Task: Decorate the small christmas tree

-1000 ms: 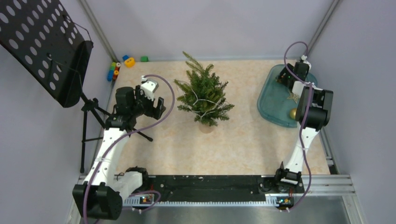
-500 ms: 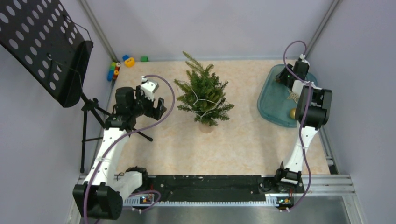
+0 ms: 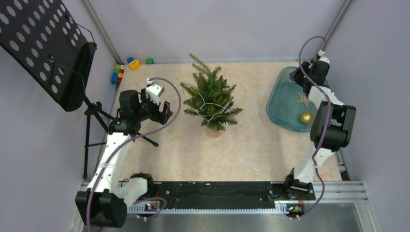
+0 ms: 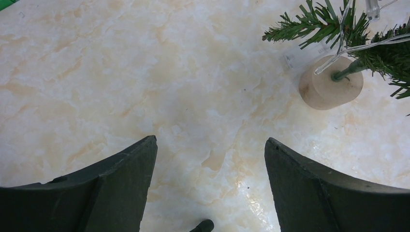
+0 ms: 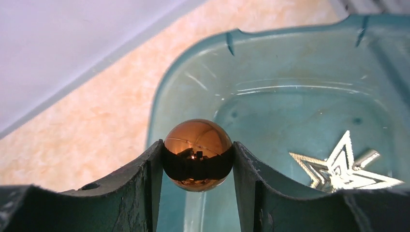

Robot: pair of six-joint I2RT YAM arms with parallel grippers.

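Note:
The small christmas tree [image 3: 211,96] stands mid-table with a white light string draped over it; the left wrist view catches its pale wooden base [image 4: 331,88]. My left gripper [image 3: 164,110] hovers left of the tree, and its jaws [image 4: 211,139] are open over bare tabletop. My right gripper [image 3: 300,79] is over the far end of the teal tray [image 3: 275,113]. It [image 5: 197,143] is shut on a shiny copper-gold ball [image 5: 197,140], held above the tray floor.
In the tray lie a silver star [image 3: 303,100] [image 5: 343,169] and a second gold ball [image 3: 305,117]. A black perforated stand on a tripod [image 3: 92,111] sits at the left edge. Small coloured blocks [image 3: 126,65] lie in the far left corner.
The right jaws have narrowed onto the ball. The right arm's elbow has swung back and outward, uncovering the gold ball in the tray. The left arm has not moved.

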